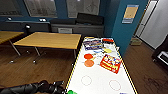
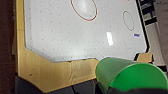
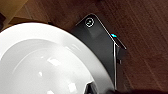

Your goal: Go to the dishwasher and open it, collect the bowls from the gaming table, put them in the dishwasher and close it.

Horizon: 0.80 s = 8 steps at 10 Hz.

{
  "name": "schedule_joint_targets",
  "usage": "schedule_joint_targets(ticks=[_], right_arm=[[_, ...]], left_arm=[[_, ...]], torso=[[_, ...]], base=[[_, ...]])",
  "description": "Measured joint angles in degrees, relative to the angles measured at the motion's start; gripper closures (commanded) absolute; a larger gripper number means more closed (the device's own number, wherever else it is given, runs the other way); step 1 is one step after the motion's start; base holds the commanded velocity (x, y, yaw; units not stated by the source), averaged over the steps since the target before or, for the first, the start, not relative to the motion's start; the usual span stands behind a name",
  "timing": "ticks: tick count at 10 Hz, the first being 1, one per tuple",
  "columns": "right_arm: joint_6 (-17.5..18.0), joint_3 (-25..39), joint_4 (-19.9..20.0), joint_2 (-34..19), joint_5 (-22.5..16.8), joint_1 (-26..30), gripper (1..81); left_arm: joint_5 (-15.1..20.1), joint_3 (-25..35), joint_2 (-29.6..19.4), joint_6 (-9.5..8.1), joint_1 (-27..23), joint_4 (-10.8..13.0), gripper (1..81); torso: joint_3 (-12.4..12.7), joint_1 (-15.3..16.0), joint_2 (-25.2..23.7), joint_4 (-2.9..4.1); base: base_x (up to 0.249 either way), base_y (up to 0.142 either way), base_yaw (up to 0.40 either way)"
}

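Left gripper point(image 1: 65, 91): a small green plastic bowl point(image 2: 130, 75) is seen at it; finger state cannot be told.
Bowls: two orange round plastic bowls point(image 1: 88, 60) lie mid-way along the glossy white, yellow-edged gaming table point(image 1: 100, 82).
Risk: the green bowl could be dropped if loosely held.

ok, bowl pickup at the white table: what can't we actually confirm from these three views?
- Green bowl: large in the left wrist view, cut off by the picture edge; the grip on it is hidden. In the head view just a sliver at the edge.
- Two orange bowls: head view, too blurred to tell if they touch.
- Board-game boxes: print unreadable.
- White rounded object: right wrist view, cut off, identity unclear.
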Motion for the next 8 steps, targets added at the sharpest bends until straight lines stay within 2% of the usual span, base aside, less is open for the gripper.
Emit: schedule_joint_targets(ticks=[2, 4, 8], right_arm=[[0.00, -0.07, -0.04, 0.72, -0.17, -0.37, 81.1], [-0.02, -0.93, -0.11, 1.41, -0.22, -0.67, 81.1], [-0.05, -3.79, -0.11, 3.73, -0.11, -0.89, 81.1]], left_arm=[[-2.76, 0.89, -2.68, 0.02, 6.75, 4.24, 81.1], [-5.69, 0.80, -3.82, 0.02, 13.79, 8.28, 81.1], [-13.95, -3.12, -4.45, 0.06, 27.10, 14.56, 81.1]], torso=[[1.11, -0.09, -0.09, 0.00], [1.09, -0.13, -0.11, 0.00], [1.11, -0.13, -0.15, 0.00]], base=[[0.000, 0.000, 0.000], [0.000, 0.000, 0.000], [0.000, 0.000, 0.000]])
